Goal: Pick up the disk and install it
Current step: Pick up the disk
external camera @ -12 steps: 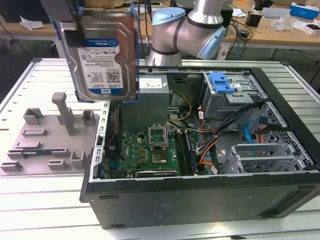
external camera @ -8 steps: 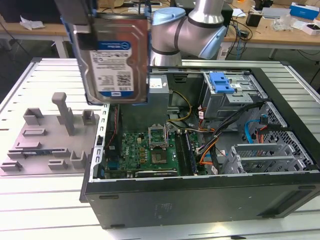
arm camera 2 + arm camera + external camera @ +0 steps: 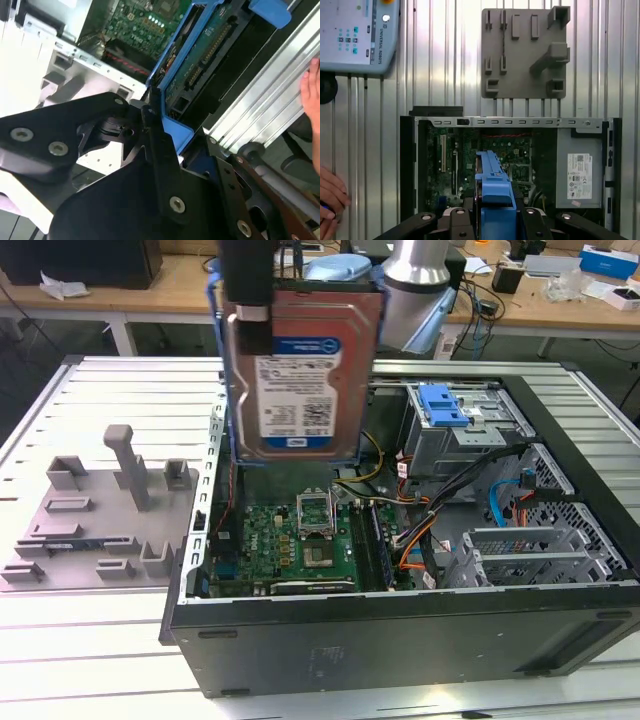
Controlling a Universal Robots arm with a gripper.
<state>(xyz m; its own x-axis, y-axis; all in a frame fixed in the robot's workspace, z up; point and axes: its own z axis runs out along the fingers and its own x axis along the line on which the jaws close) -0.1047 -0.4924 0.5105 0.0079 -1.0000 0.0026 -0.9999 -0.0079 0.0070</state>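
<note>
The disk (image 3: 300,380) hangs upright in the air above the open computer case (image 3: 400,630), its blue-and-white label facing the exterior view. Blue carrier frame runs along its edges. My gripper (image 3: 262,335) is shut on the disk, with one black finger (image 3: 247,300) pressed over its labelled face near the top. In the second wrist view the disk's green circuit-board side (image 3: 210,55) shows. In the first wrist view the blue carrier edge (image 3: 492,185) sits between the black fingers (image 3: 462,215), above the motherboard.
A silver drive cage with a blue latch (image 3: 455,420) sits in the case's far right corner, with cables beside it. A grey power supply (image 3: 580,170) fills one case corner. A grey fixture plate (image 3: 100,520) lies outside. A person's hand (image 3: 330,195) rests by the case; a teach pendant (image 3: 355,30) lies nearby.
</note>
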